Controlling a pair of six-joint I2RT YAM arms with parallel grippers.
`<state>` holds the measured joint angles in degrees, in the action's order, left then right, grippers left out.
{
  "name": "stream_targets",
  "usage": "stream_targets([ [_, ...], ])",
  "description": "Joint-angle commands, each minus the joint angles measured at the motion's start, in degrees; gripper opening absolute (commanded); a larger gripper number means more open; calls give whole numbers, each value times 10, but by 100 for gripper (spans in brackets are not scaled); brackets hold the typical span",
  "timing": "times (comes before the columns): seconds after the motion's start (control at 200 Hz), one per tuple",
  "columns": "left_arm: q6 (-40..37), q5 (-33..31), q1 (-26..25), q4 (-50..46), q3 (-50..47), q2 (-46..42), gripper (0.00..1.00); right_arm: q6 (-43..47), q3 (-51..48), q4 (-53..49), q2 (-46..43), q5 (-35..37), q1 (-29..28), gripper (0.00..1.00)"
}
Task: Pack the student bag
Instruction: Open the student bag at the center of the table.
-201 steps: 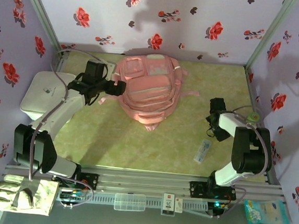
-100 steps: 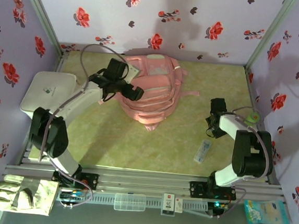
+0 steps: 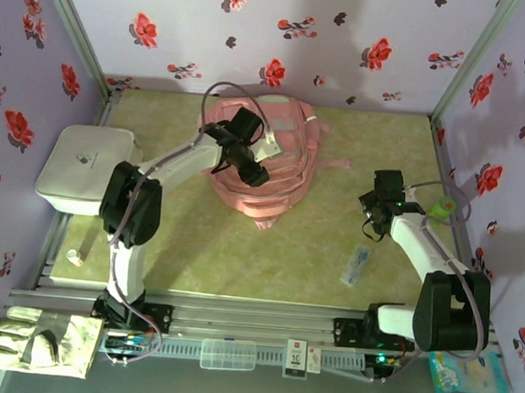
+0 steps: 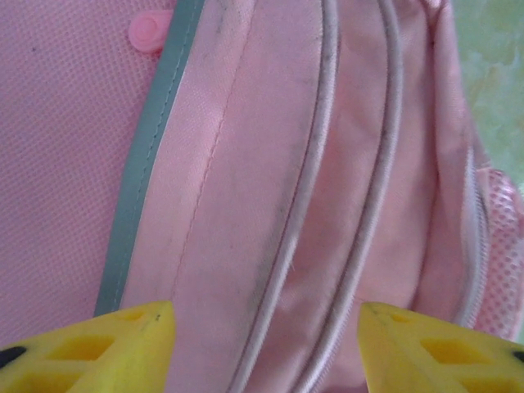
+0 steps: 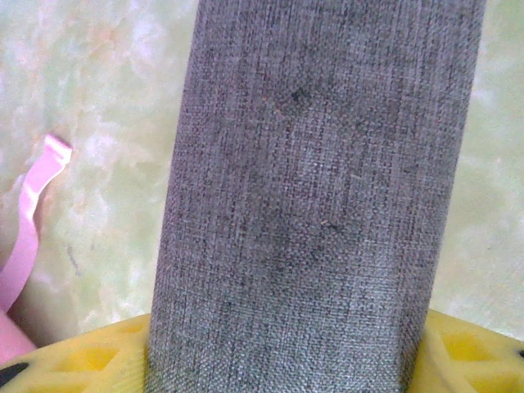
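- I have two claws, and there is one bag (image 3: 287, 176) in front of me.
- The bag lies flat at the far middle of the table (image 3: 240, 241), with its front pockets up. My left arm is stretched over it from the left.
- My left claw (image 4: 266, 311) hangs close over the bag's front. Its jaws are parted about halfway and nothing is pinched between them.
- Under that gap I count two piping ridges, one grey-green trim strip (image 4: 147, 164) and one round pink snap (image 4: 150, 31). I cannot tell whether my fingertips touch the cloth.
- My right claw (image 5: 282, 360) sits to the right of the bag, apart from it. It is closed on one grey fabric item (image 5: 319, 180).
- That item fills the space between both yellow fingers (image 5: 475, 360) and sticks out past them.
- One pink strap end (image 5: 31, 233) lies on the table just left of the item.
- One white box (image 3: 79, 167) sits at the table's left edge, well apart from the bag.
- One small white pack (image 3: 356, 264) lies on the table near my right arm.
- One glove (image 3: 38, 341) lies outside the rail at the near-left corner.
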<state>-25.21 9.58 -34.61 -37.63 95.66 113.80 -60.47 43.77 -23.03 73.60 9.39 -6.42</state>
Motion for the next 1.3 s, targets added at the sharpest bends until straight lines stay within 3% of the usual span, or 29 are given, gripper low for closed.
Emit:
stream_targets([
  [0.0, -52, -1, -3, -28, 47, 29, 56, 17, 5, 6, -16, -25, -4, 52],
  [0.585, -77, -26, -5, -62, 131, 121, 49, 35, 27, 17, -17, -71, -5, 54],
  [0.795, -105, -15, -9, -68, 116, 117, 62, 34, 27, 20, -19, -76, -5, 54],
  [0.92, -117, -25, -13, -59, 107, 117, 64, 33, 28, 22, -19, -77, -6, 54],
  [1.08, -111, -95, -20, 4, 86, 106, 42, 32, 27, 23, -18, -80, -7, 54],
  [1.295, -88, -96, -20, 93, 26, 33, 13, 45, 29, 21, -23, -78, -14, 54],
])
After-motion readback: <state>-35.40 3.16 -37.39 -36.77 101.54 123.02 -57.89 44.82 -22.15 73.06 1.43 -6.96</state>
